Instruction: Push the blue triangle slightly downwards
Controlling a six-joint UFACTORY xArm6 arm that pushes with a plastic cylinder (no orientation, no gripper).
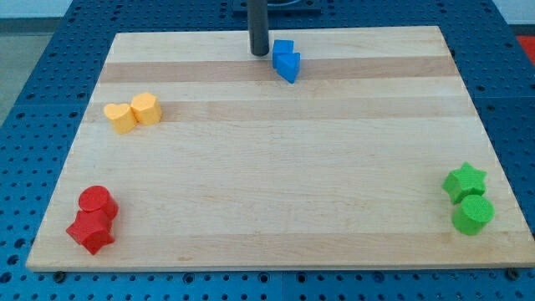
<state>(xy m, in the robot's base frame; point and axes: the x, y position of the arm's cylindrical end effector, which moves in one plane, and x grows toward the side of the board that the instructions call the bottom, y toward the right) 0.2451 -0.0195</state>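
My tip (259, 53) sits at nine o'clock of the blue triangle (289, 66), near the surface's (276, 167) top edge. It grasps nothing. Bare wood lies below.

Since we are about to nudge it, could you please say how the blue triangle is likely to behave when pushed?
The blue triangle rests flat, so it should slide, not roll. It touches a blue cube, which may drag along or twist it. My tip is at the pair's left, so the push could turn it.
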